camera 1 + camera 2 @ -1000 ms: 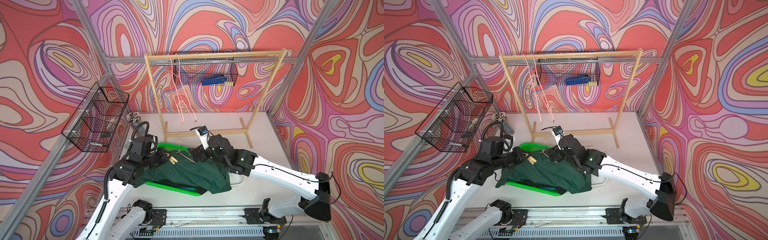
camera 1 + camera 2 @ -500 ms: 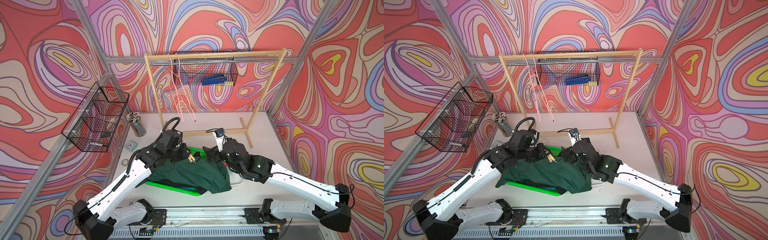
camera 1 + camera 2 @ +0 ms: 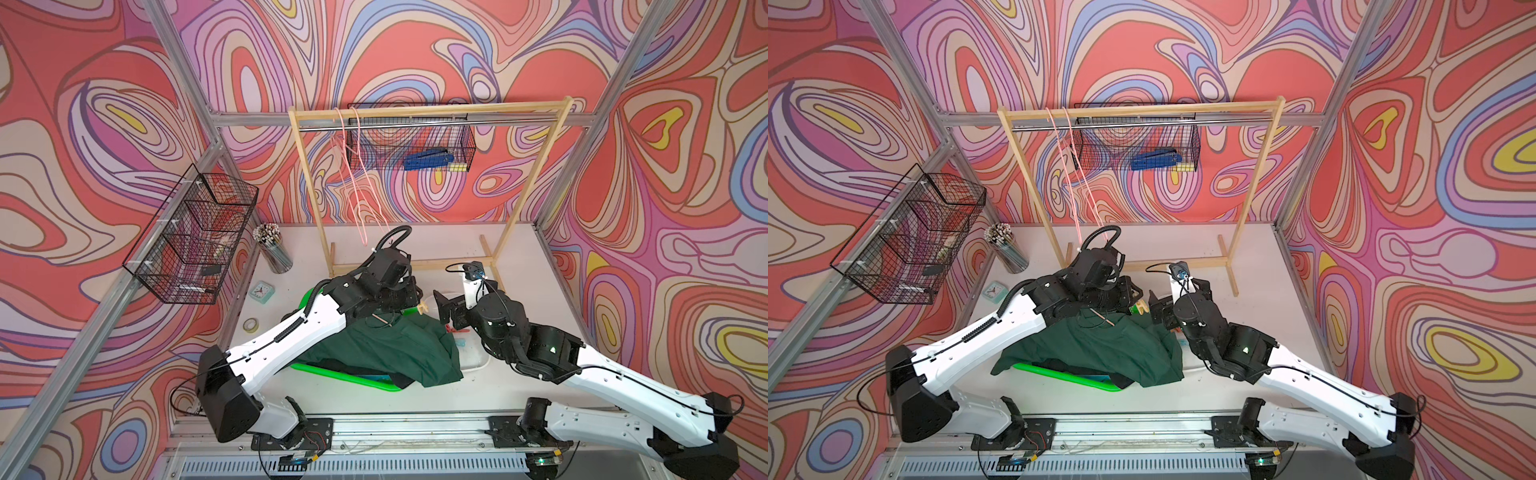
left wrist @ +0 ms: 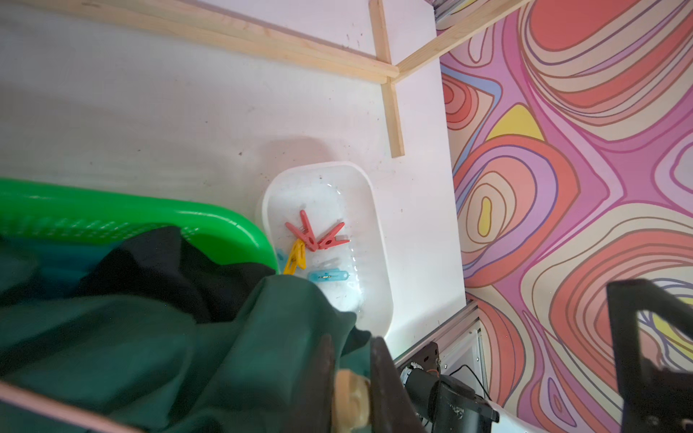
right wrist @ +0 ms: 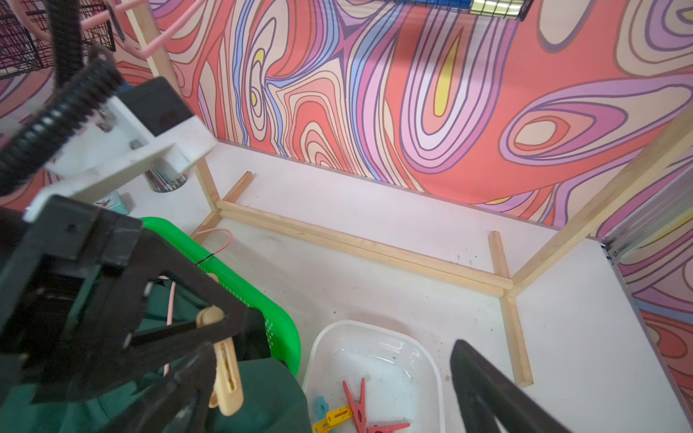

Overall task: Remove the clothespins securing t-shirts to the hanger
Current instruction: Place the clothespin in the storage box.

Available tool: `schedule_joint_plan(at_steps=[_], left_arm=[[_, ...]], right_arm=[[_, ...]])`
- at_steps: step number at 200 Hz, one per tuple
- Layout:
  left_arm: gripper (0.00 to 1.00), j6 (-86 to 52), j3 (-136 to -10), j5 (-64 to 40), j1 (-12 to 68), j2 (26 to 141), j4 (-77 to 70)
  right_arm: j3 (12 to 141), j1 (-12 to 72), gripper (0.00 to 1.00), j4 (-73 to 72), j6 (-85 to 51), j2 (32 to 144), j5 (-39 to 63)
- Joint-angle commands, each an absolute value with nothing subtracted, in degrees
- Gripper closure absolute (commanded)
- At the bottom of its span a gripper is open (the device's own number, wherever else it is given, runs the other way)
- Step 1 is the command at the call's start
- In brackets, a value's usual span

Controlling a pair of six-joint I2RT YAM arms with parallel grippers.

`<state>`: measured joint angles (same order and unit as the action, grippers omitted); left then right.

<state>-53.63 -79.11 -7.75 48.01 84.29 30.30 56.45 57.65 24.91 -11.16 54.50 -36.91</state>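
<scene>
My left gripper (image 3: 417, 304) is shut on a cream clothespin (image 4: 350, 393), held above the right end of the dark green t-shirt (image 3: 386, 353). That clothespin (image 5: 225, 378) hangs free of the cloth, beside the white tray (image 4: 375, 210). Red (image 4: 311, 236), yellow (image 4: 296, 258) and light blue (image 4: 328, 276) clothespins lie in the tray. A black t-shirt (image 4: 161, 262) and a turquoise one (image 4: 56, 262) lie under the green shirt in the green basket (image 3: 345, 376). A pink hanger (image 5: 217, 236) pokes out of the pile. My right gripper (image 3: 445, 307) stands open and holds nothing, just right of the left one.
A wooden rack (image 3: 428, 114) with two bare pink hangers (image 3: 353, 178) spans the back. Wire baskets hang on the left wall (image 3: 195, 245) and behind the rack (image 3: 415, 145). A pencil cup (image 3: 272, 249), a small clock (image 3: 262, 291) and a tape roll (image 3: 250, 325) stand at the left.
My left arm has swung from the shirt's left side to the right, carrying the cream clothespin toward the white tray. My right arm has drawn back to the right, still open.
</scene>
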Motion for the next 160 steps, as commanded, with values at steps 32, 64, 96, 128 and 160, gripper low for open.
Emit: schedule_joint_plan(at_steps=[32, 64, 96, 128, 160], left_arm=[[0.88, -53.88, -82.7, -9.13, 50.54, 91.7, 20.49], [0.79, -53.79, -85.34, -10.92, 51.12, 96.27, 18.87], [0.7, -54.38, -86.26, -12.52, 51.26, 98.9, 17.27], [0.61, -54.22, -86.23, -13.27, 51.34, 99.75, 16.97], [0.47, -52.89, -85.52, -13.79, 51.42, 99.42, 16.7]], right_arm=[[54.17, 57.29, 0.02, 25.4, -10.02, 51.06, -40.2], [53.27, 57.23, 0.02, 25.31, -9.6, 49.25, -40.9], [52.82, 57.3, 0.02, 25.16, -9.06, 48.53, -41.33], [52.7, 57.24, 0.02, 24.66, -8.62, 48.6, -41.18], [52.98, 57.29, 0.02, 24.44, -8.35, 49.11, -40.48]])
